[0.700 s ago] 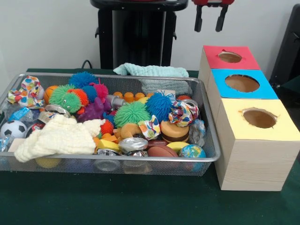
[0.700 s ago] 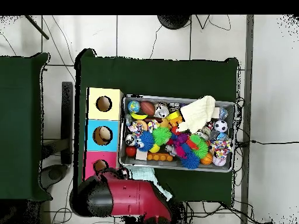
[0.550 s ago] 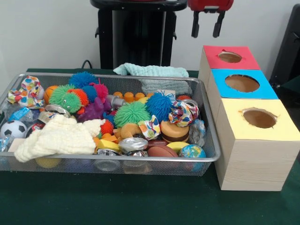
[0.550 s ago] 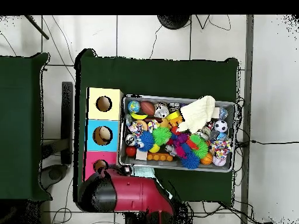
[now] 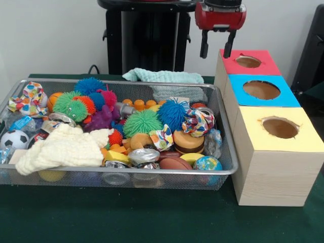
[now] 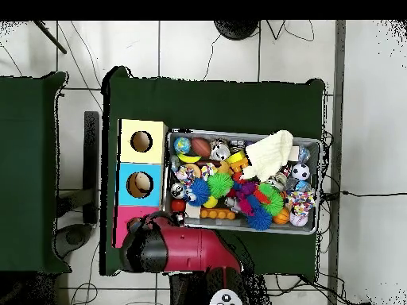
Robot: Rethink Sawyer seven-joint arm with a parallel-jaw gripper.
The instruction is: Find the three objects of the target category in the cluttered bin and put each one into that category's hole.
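A wire mesh bin [image 5: 152, 172] holds a heap of toys: spiky rubber balls in green [image 5: 142, 122] and blue [image 5: 172, 114], a soccer ball [image 5: 13, 138], a globe ball [image 5: 207, 163], patterned fabric scrunchies [image 5: 198, 122] and crushed cans [image 5: 143, 155]. To its right a wooden box has a red hole [image 5: 248, 61], a blue hole [image 5: 261, 89] and a yellow hole [image 5: 280, 127]. My gripper [image 5: 215, 53] hangs open and empty, high in the air just left of the red section. In the overhead view the red arm [image 6: 187, 250] covers the red section beside the bin [image 6: 318, 187].
A cream knitted cloth [image 5: 63, 147] lies over the bin's front left. A pale green cloth [image 5: 162, 76] sits on the table behind the bin. The box stands close against the bin's right side.
The gripper has come down and shifted left in the front view, from the top edge to beside the red section. Nothing in the bin has moved.
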